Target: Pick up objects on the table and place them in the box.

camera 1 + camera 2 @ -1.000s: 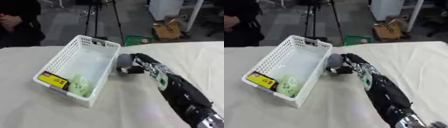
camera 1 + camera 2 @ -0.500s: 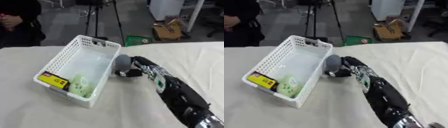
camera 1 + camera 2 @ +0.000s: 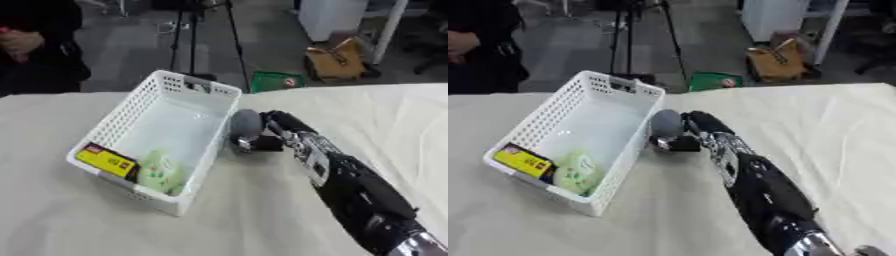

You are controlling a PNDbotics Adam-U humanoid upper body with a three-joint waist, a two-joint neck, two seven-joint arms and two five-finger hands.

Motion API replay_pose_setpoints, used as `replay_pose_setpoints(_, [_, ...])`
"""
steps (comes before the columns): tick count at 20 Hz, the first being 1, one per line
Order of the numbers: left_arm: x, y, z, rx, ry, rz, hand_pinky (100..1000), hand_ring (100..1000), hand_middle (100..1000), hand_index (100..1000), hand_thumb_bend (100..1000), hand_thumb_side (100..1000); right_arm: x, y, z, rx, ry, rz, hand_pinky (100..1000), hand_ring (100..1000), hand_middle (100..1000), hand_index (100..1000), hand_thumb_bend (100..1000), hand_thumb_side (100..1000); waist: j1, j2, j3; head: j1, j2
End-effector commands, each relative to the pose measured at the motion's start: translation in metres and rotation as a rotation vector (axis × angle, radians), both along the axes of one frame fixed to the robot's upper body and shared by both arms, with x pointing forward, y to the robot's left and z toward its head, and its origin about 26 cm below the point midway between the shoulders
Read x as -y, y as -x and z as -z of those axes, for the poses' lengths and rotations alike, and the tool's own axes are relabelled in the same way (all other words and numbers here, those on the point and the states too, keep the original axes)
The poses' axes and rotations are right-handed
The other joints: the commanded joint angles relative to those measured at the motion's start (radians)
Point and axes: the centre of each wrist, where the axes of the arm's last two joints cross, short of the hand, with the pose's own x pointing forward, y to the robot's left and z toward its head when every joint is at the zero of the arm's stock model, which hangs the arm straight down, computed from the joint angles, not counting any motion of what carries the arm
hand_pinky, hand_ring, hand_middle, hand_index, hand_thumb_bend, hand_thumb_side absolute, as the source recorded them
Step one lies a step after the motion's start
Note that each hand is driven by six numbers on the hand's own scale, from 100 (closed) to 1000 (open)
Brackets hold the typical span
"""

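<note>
A white mesh basket [image 3: 202, 86] stands on the cloth-covered table, left of centre. Inside its near end lie a yellow packet [image 3: 106, 160] and a pale green pouch [image 3: 159, 170]. My right hand [image 3: 273, 128] reaches in from the lower right and is shut on a grey rounded object [image 3: 245, 124], held just outside the basket's right wall, close to the table. My left hand shows in neither view.
The cream tablecloth [image 3: 385, 120] stretches wide to the right and in front of the basket. Beyond the far edge are a tripod [image 3: 197, 35], a green box [image 3: 278, 80] and a cardboard box [image 3: 336, 60] on the floor.
My right hand with the grey object has stayed in about the same place beside the basket's right wall. The camera has also stayed still.
</note>
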Motion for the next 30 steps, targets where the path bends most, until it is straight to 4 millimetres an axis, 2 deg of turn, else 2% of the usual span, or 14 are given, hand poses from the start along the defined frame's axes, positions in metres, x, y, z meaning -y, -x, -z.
replay_pose_setpoints(1, [0.001,0.002,-0.008,0.028,-0.018,0.009,678,627,728,708,100,618,-0.003,-0.003,-0.018,0.056,-0.017,0.012,963,965,621,843,625,882,0.002,-0.019,0.0,-0.001,-0.01])
replay_pose_setpoints(7, [0.001,0.002,-0.008,0.029,-0.019,0.011,677,627,728,709,100,617,-0.003,-0.003,-0.017,0.06,-0.017,0.023,962,961,597,822,606,865,0.002,-0.019,0.0,-0.001,-0.01])
replay_pose_setpoints(8, [0.001,0.002,-0.008,0.028,-0.019,0.011,677,627,729,709,100,618,-0.003,-0.003,-0.016,0.058,-0.016,0.025,959,951,562,797,572,819,0.002,-0.019,0.0,-0.001,-0.01])
replay_pose_setpoints(12, [0.001,0.002,-0.008,0.028,-0.019,0.012,677,627,729,709,100,618,-0.003,-0.003,-0.016,0.05,-0.014,0.029,957,941,536,776,525,779,0.002,-0.019,0.0,-0.001,-0.01])
replay_pose_setpoints(15, [0.001,0.002,-0.008,0.028,-0.019,0.012,677,627,729,709,100,618,-0.003,-0.003,-0.016,0.049,-0.016,0.033,956,938,529,771,513,774,0.002,-0.018,0.0,-0.001,-0.01])
replay_pose_setpoints(18, [0.001,0.002,-0.008,0.028,-0.02,0.012,677,628,730,709,100,615,-0.003,-0.003,-0.017,0.053,-0.02,0.032,955,930,511,757,461,765,0.002,-0.019,-0.001,-0.001,-0.009])
replay_pose_setpoints(30, [0.001,0.002,-0.008,0.027,-0.019,0.012,677,628,731,709,100,617,-0.005,-0.002,-0.029,0.101,-0.061,0.03,954,922,490,743,443,775,0.005,-0.023,-0.006,0.0,-0.01])
